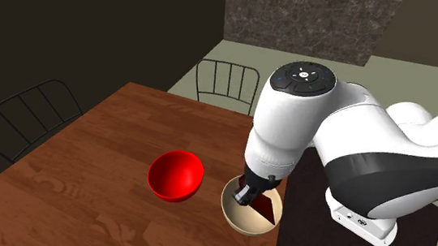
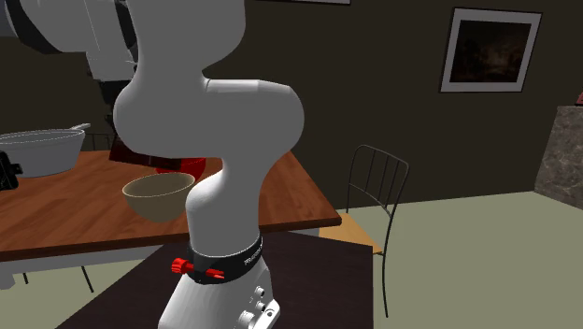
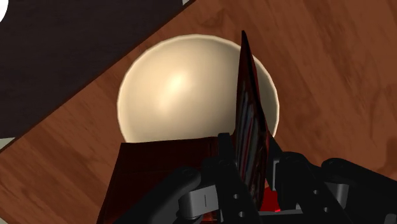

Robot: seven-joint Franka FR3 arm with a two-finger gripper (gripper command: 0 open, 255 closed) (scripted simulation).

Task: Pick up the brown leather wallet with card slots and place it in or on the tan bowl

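The wooden desk (image 1: 68, 188) spreads under the tool, and the tan bowl (image 3: 178, 89) sits on it directly below the tool (image 3: 249, 156), near the desk's edge. A red bowl (image 1: 176, 176) stands just beside the tan one, off to one side of the tool. The wallet (image 3: 249, 114) is in the air over the tan bowl, pinched in the tool. The fingers (image 3: 224, 156) clamp one flap edge-on, and the other flap splays out sideways from the fold.

I judge it light and thin but floppy at the hinge, so the free flap could swing and catch the rim. Its faces look smooth, so a grip on a single flap may slip. Holding close to the fold seems safer to me. I doubt it is fragile; a short drop into the bowl should do no harm.
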